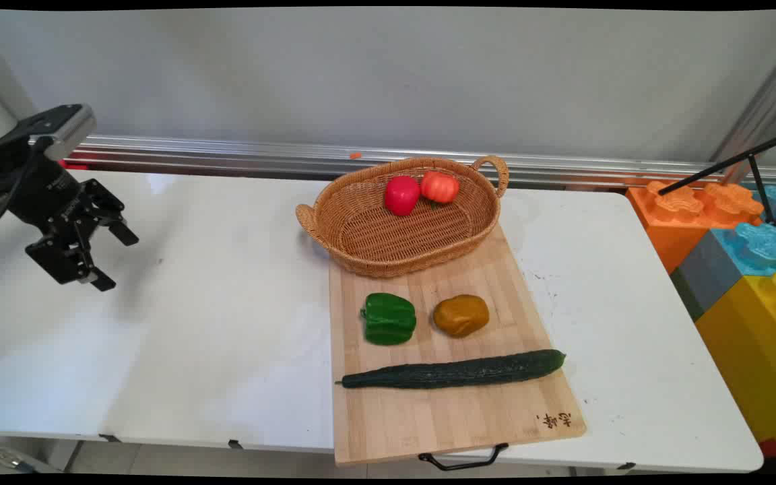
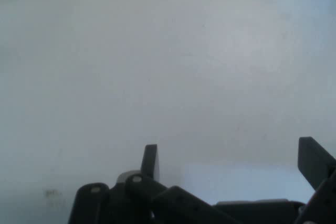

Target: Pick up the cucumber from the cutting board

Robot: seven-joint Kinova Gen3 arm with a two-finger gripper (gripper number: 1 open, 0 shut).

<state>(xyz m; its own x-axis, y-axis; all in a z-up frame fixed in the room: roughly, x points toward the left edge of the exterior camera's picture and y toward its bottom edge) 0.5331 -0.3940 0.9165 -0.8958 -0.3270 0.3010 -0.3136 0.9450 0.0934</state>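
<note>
Black two-finger claw [image 1: 113, 257] hangs spread and empty above the bare left part of the white table [image 1: 213, 323], well apart from everything else; the hand view shows only tabletop between its fingers [image 2: 150, 162]. Farther right lies a bamboo cutting board [image 1: 455, 417] carrying a green bell pepper [image 1: 389, 318], a brownish potato [image 1: 461, 315] and a long dark cucumber [image 1: 455, 371]. At its far end sits an oval wicker basket [image 1: 388, 246] holding a red pepper [image 1: 401, 195] and a red tomato [image 1: 439, 187]. Three vegetables lie outside the basket, two inside.

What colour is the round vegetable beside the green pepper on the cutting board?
The round vegetable is brownish yellow, seen best in the main view.
</note>
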